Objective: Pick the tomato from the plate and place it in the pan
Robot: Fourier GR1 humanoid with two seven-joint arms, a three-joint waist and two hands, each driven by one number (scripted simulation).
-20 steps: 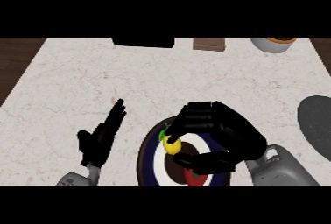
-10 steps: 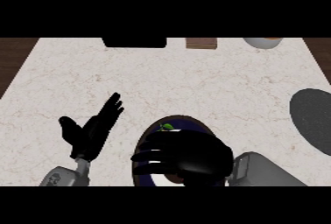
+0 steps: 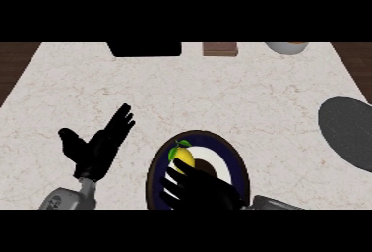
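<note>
A pale marbled counter (image 3: 218, 93) lies between dark wooden edges (image 3: 15, 64).

The near part of the round dark-blue plate (image 3: 236, 162) is hidden by the black right hand (image 3: 200, 189); the dark grey pan (image 3: 350, 132) is cut off at the right edge.

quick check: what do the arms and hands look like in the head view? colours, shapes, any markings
Both robot hands are matte black with slim, segmented-looking fingers and a thumb: the left robot hand shows fully, while the right robot hand shows at the lower edge. The left grey forearm ends in a rounded, light grey metallic wrist cuff; a similar grey cuff shows on the right. No cables or sleeves are visible, but the left cuff has a small dark marking.
</note>
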